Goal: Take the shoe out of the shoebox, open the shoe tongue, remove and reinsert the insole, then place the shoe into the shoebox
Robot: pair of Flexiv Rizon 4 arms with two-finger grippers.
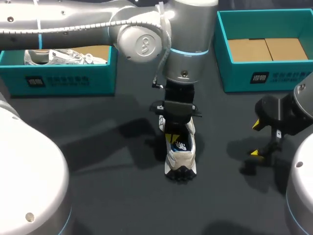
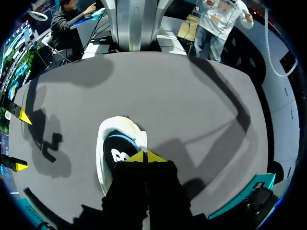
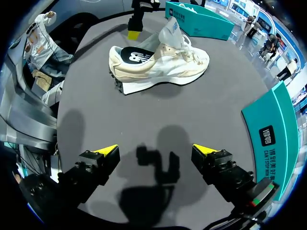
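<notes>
A cream and white shoe [image 1: 183, 160] [image 3: 163, 67] stands on the dark table mid-way between the boxes, heel toward the near edge. Its tongue [image 3: 171, 31] stands raised, and the dark insole [image 1: 179, 145] [image 2: 116, 154] [image 3: 136, 55] with a white logo shows in the opening. My left gripper [image 1: 172, 138] [image 2: 146, 156] [image 3: 134, 34] points down at the opening's rim, its tips shut together; I see nothing pinched between them. My right gripper [image 1: 256, 139] [image 3: 154, 149] hangs open over bare table to the shoe's right, well apart from it.
A teal shoebox [image 1: 63, 81] at the back left holds a second pale shoe [image 1: 63, 57]. Another teal shoebox [image 1: 234, 78] [image 3: 273, 134] at the back right shows only its cardboard floor. My left arm crosses above the table's back middle.
</notes>
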